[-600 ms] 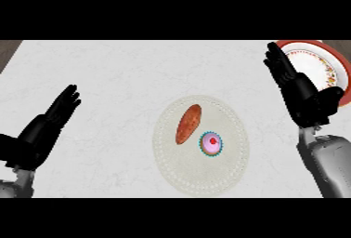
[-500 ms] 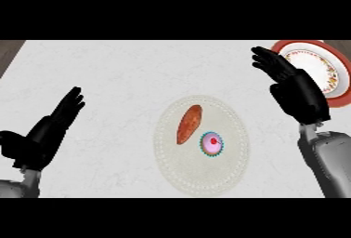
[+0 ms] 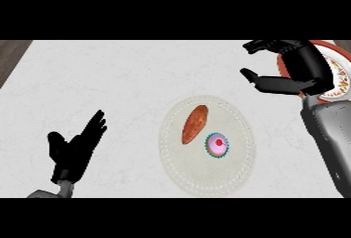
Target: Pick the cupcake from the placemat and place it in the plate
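Observation:
The cupcake (image 3: 218,145), pink-topped with a red dot and a teal wrapper, stands on the pale round placemat (image 3: 205,179) right of centre. The red-rimmed plate (image 3: 336,74) lies at the far right, largely hidden behind my right hand (image 3: 302,65). That hand hovers over the plate's left part, well up and right of the cupcake, fingers bent forward and thumb spread, holding nothing. My left hand (image 3: 72,149) rests open at the lower left, fingers up, far from the placemat.
A brown oblong bread roll (image 3: 195,123) lies on the placemat just up-left of the cupcake. The white marbled counter (image 3: 103,79) ends in a dark strip (image 3: 10,53) at the upper left.
My right hand has turned over the plate, its fingers bending forward from straight and the thumb swinging out. My left hand has drifted right and lower. Cupcake and roll have stayed put.

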Tool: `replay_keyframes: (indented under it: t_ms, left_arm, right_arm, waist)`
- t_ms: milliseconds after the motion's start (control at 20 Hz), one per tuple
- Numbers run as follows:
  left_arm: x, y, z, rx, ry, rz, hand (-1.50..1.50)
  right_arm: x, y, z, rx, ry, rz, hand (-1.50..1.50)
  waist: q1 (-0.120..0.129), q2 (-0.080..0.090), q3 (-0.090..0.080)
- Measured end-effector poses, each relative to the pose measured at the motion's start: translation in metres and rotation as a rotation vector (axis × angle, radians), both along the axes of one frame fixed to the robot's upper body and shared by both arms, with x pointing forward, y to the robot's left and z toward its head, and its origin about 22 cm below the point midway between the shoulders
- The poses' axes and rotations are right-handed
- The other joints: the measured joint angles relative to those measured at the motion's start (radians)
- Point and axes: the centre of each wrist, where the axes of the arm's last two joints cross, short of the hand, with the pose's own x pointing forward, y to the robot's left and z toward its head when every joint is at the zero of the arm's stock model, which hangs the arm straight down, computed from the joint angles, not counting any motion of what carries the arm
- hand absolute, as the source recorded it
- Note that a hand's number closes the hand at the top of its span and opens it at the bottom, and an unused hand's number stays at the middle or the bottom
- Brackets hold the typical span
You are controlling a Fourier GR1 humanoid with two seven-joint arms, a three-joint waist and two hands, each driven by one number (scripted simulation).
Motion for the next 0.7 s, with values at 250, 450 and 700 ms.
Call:
replay_keyframes:
  t_ms: [250, 450, 700]
  left_arm:
    - [-0.002, -0.012, -0.006, -0.019, 0.005, 0.032, 0.00]
    - [0.001, -0.010, -0.005, -0.019, 0.019, 0.042, 0.00]
    - [0.001, -0.015, -0.006, -0.018, 0.026, 0.053, 0.00]
  right_arm:
    - [0.012, -0.021, -0.035, 0.085, -0.023, 0.076, -1.50]
    - [0.016, -0.038, -0.036, 0.016, -0.029, 0.141, -1.50]
    - [0.017, -0.049, -0.008, -0.265, 0.007, 0.254, -1.50]
  waist:
    - [-0.012, -0.010, 0.006]
    - [-0.021, -0.015, 0.006]
    - [-0.027, -0.018, 0.005]
